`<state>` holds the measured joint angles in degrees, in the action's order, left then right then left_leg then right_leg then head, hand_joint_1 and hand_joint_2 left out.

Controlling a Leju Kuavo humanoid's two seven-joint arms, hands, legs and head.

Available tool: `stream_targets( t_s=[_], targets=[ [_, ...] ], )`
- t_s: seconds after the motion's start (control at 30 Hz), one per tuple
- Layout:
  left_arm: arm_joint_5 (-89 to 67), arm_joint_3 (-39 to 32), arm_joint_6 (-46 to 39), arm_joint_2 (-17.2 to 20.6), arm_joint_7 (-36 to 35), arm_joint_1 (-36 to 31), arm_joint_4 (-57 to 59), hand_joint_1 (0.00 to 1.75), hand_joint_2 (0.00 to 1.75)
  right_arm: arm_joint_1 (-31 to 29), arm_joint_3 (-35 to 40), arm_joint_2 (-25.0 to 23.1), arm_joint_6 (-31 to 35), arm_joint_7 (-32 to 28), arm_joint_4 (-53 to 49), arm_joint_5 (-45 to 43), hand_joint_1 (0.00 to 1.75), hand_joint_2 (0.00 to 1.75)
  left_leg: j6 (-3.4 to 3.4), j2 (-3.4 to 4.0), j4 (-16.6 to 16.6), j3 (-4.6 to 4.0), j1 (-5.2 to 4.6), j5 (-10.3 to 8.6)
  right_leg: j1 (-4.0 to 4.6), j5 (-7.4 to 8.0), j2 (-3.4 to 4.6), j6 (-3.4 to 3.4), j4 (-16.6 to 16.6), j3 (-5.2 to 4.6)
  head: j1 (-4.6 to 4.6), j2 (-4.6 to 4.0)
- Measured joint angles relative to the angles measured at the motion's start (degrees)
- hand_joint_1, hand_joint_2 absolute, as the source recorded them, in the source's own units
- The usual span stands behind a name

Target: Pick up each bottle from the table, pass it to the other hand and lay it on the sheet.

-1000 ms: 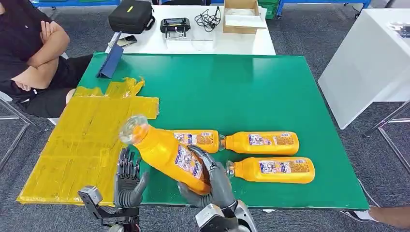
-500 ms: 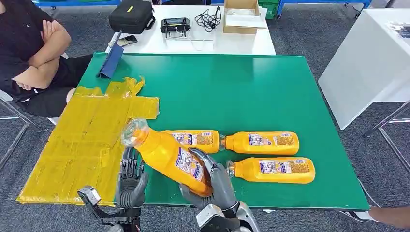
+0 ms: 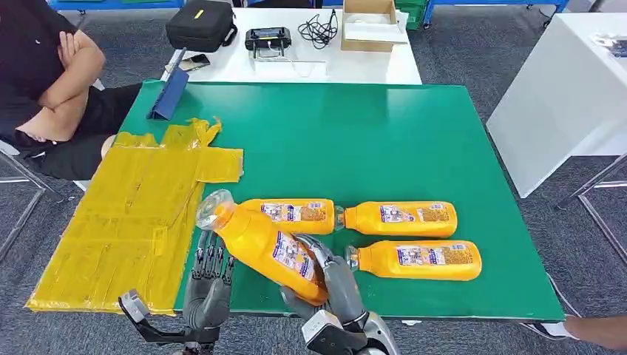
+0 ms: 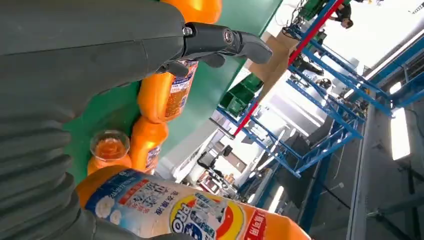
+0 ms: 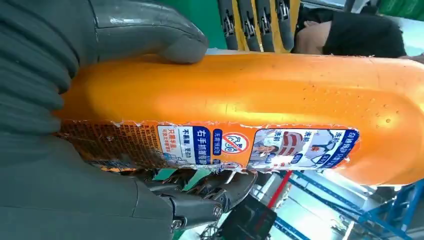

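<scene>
My right hand (image 3: 330, 283) grips an orange bottle (image 3: 260, 242) by its base, above the table's front edge. The bottle tilts up to the left, and its clear cap (image 3: 214, 209) points toward the yellow sheet (image 3: 126, 214). In the right wrist view the thumb (image 5: 150, 31) presses on the bottle (image 5: 260, 95). My left hand (image 3: 208, 287) stands open just left of and below the bottle's neck, fingers up, holding nothing. Its fingers (image 4: 220, 41) reach past the held bottle (image 4: 190, 217) in the left wrist view. Three more orange bottles (image 3: 294, 212) (image 3: 403, 219) (image 3: 418, 260) lie on the green table (image 3: 355, 140).
A person in black sits at the far left beside the sheet, arms folded (image 3: 52, 81). A blue tablet stand (image 3: 168, 95) is at the table's back left corner. Behind, a white table (image 3: 296, 59) holds a black bag, a device, cables and a cardboard box.
The held bottle has shifted a little right and lower. My left hand has moved right, closer under the bottle's neck.
</scene>
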<state>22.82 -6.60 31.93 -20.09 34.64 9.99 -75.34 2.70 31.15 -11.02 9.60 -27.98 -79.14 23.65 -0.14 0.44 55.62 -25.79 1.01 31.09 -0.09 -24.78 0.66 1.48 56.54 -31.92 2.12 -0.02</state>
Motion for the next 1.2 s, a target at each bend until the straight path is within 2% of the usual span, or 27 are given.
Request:
stream_targets(
  t_s=[0.67,1.2],
  targets=[
    [-0.7,0.6,-0.2,0.0,-0.2,0.0,0.0,0.0,1.75,0.0,-0.6,0.0,0.0,0.0,0.5,0.9,1.75,1.75,0.0,0.0,0.0,0.0,0.0,0.0,0.0,0.0,0.0,0.0,0.0,0.0,-0.02,0.0],
    [-6.6,7.7,-2.3,0.0,1.5,1.9,-4.7,0.0,1.75,-1.5,1.0,-1.9,-0.3,3.0,6.8,5.8,1.75,1.75,0.0,0.0,0.0,-0.02,0.0,0.0,0.0,0.0,0.0,0.0,0.0,0.0,0.0,0.0]
  ],
)
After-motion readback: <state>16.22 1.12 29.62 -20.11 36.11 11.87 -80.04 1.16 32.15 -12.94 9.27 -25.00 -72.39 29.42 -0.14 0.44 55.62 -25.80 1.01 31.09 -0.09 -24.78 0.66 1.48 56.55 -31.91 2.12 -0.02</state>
